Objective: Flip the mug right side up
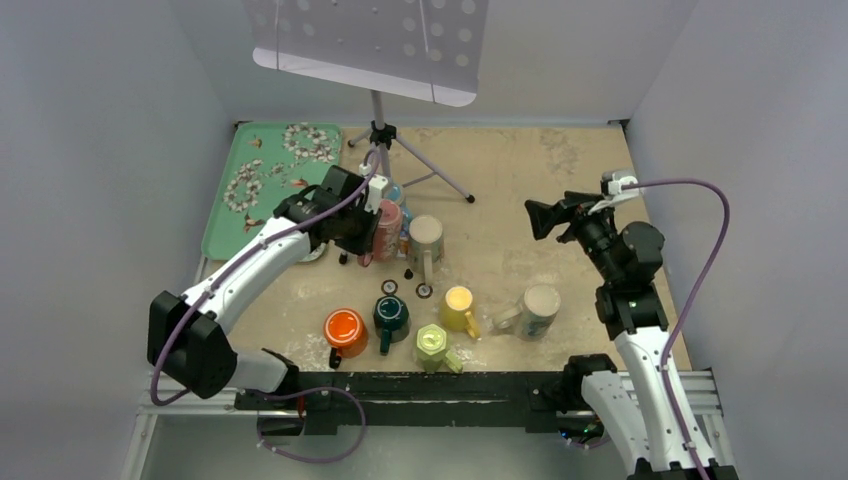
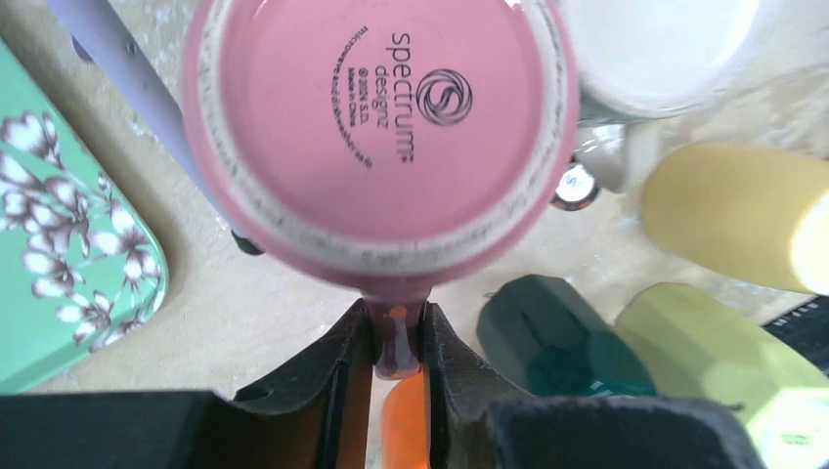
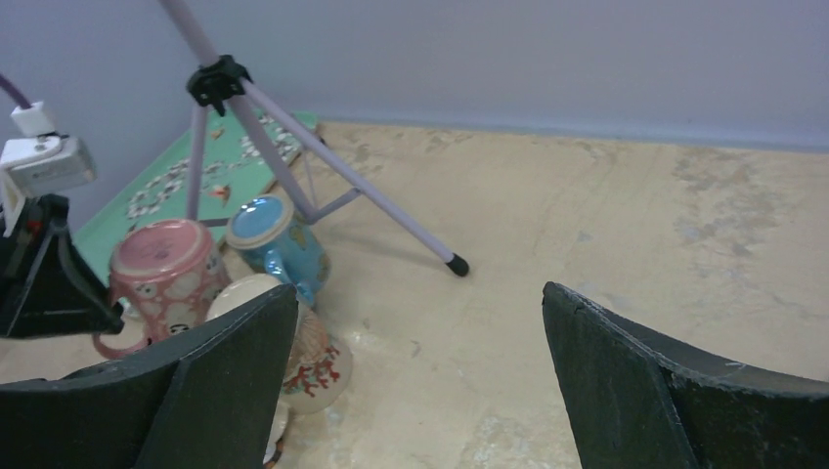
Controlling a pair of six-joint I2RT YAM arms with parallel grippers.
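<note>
My left jaws were closed narrowly on the handle (image 2: 395, 337) of the pink mug (image 2: 381, 127), base up near the green tray (image 2: 59, 254) on the counter (image 3: 587, 225), a hold chosen, I judged, for rolling it upright. My right jaws gaped wide, empty, well apart.

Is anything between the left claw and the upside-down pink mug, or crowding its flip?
Nothing visible stands between them: the left claw is shut on the handle of the pink mug. A white mug and a stand leg sit close on either side and may crowd the turn.
</note>
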